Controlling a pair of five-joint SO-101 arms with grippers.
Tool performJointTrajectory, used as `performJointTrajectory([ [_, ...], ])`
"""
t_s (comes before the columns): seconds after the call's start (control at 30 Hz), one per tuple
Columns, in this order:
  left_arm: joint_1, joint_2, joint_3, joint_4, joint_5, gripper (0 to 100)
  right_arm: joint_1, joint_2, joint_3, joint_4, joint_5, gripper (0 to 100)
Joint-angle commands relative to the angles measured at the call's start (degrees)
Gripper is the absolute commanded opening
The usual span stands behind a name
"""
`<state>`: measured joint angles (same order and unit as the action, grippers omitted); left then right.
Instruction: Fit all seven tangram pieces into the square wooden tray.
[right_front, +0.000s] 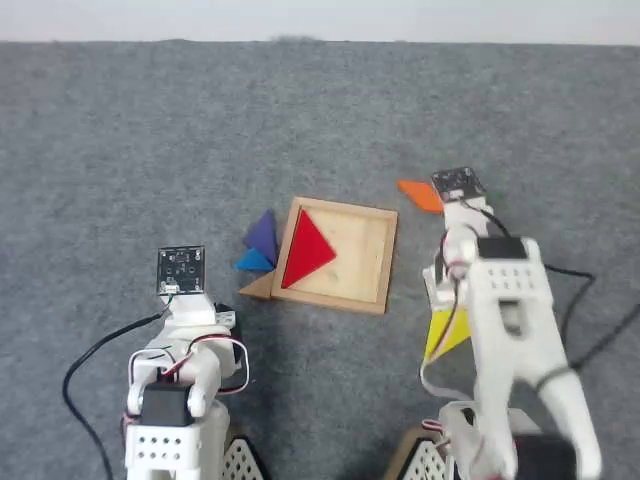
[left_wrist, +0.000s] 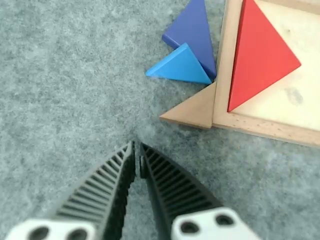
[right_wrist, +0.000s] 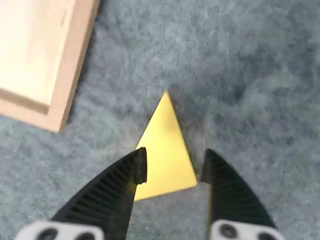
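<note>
Tangram pieces lie scattered on a grey carpeted table (right_front: 150, 130), and one is already in the square wooden tray (right_front: 340, 208). Nearest the arms' bases, a yellow triangle (right_wrist: 167, 135) lies flat on the carpet, off the tray's right side and apart from it. The right gripper (right_wrist: 174, 156) hangs over it with jaws spread, one on each side of the triangle and not pinching. That straddle suggests it is lined up to take this piece next. The left gripper (left_wrist: 137, 147) is clenched on nothing, tips pressed together above bare carpet just short of the tray's near left corner. It looks parked out of the way.

Further on, three pieces crowd at the tray's left outer wall. A wood-coloured triangle (left_wrist: 192, 111) touches the near corner, a light blue triangle (left_wrist: 181, 66) lies just beyond it, and a dark blue piece (left_wrist: 192, 27) lies beyond that, touching the light blue one. Huddled at the rim, they would likely be awkward to pinch without nudging the tray.

The tray sits mid-table, slightly rotated. Inside is a large red triangle (left_wrist: 260, 52), lying flat with one edge along the left inner wall; the rest of the floor is bare wood. Beyond the tray's far right corner lies an orange piece (right_front: 420, 195), apart from it.
</note>
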<state>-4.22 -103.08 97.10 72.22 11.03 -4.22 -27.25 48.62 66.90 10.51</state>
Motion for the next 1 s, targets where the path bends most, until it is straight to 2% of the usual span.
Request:
performJointTrajectory([
  [0.0, -0.4, -1.1, -0.7, 0.1, -0.5, 1, 1.5, -5.2, 4.3, 2.2, -0.7, 26.5],
  [0.07, -0.4, -1.1, -0.7, 0.1, -0.5, 1, 2.9, -3.3, 6.5, 0.2, -0.6, 26.7],
  [0.2, -0.4, -1.1, -0.7, 0.1, -0.5, 1, 0.6, 5.8, 6.5, -1.4, -0.7, 27.0],
  [0.37, -0.4, -1.1, -0.7, 0.1, -0.5, 1, -2.3, 23.3, 0.5, -5.4, -4.8, 27.1],
  [0.43, -0.4, -1.1, -0.7, 0.1, -0.5, 1, -2.6, 29.1, -4.5, -2.6, -5.4, 27.1],
  [0.53, -0.4, -1.1, -0.7, 0.1, -0.5, 1, -3.2, 32.0, -8.4, -0.2, -5.4, 27.0],
  [0.73, -0.4, -1.1, -0.7, 0.1, -0.5, 1, -9.5, 30.5, -6.8, -0.3, -5.2, 26.6],
  [0.8, -0.4, -1.1, -0.7, 0.1, -0.5, 1, -9.5, 30.5, -6.8, -0.7, -5.2, 23.9],
  [0.97, -0.4, -1.1, -0.7, 0.1, -0.5, 1, -7.6, 30.2, -6.9, -2.2, -4.9, 8.0],
])
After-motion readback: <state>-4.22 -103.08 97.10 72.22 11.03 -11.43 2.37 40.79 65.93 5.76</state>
